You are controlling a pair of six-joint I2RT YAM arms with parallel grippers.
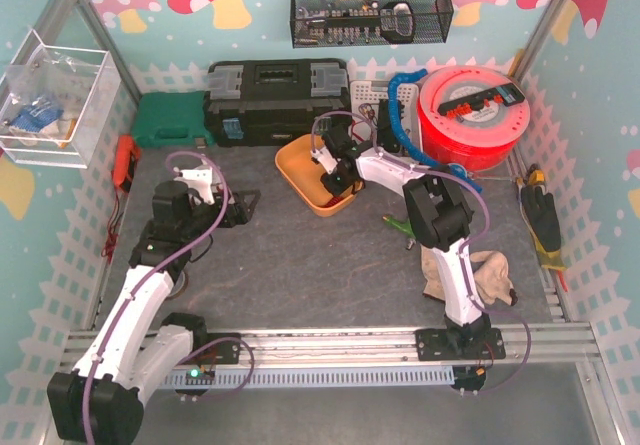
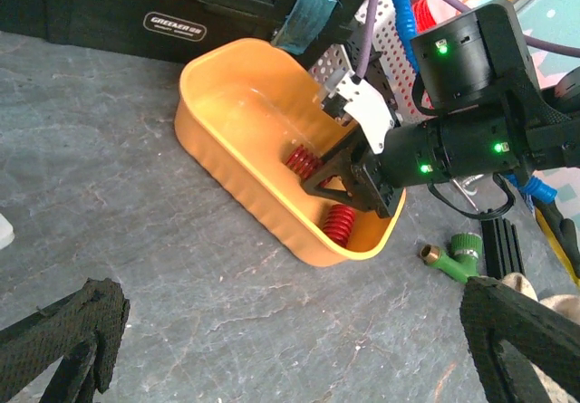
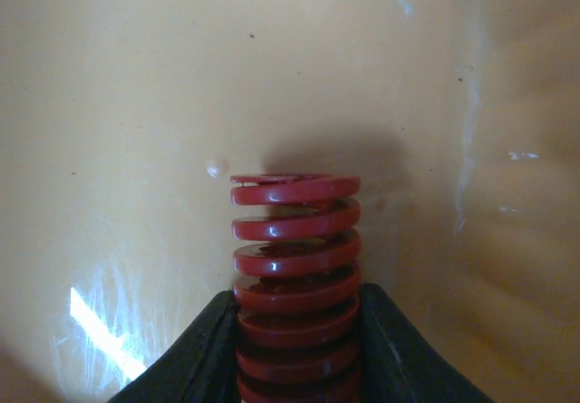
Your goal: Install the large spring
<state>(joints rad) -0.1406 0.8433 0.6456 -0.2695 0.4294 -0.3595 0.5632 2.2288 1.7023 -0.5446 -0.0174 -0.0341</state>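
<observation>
One orange bin (image 2: 222, 172) near tabletop (image 2: 136, 240) far edge, two springs inside. Right tool (image 3: 297, 302) pinches one red spring (image 3: 294, 231); second red spring (image 2: 340, 225) lies loose. Left tool (image 1: 243, 208) spread wide.

Right claw (image 2: 319, 175) is seen lowered into orange tub (image 2: 243, 202), closed about a red spring (image 2: 300, 160). A second spring (image 2: 340, 225) is noted just beside. Left claw (image 2: 290, 353) is held wide apart over the bench (image 2: 127, 204).
</observation>
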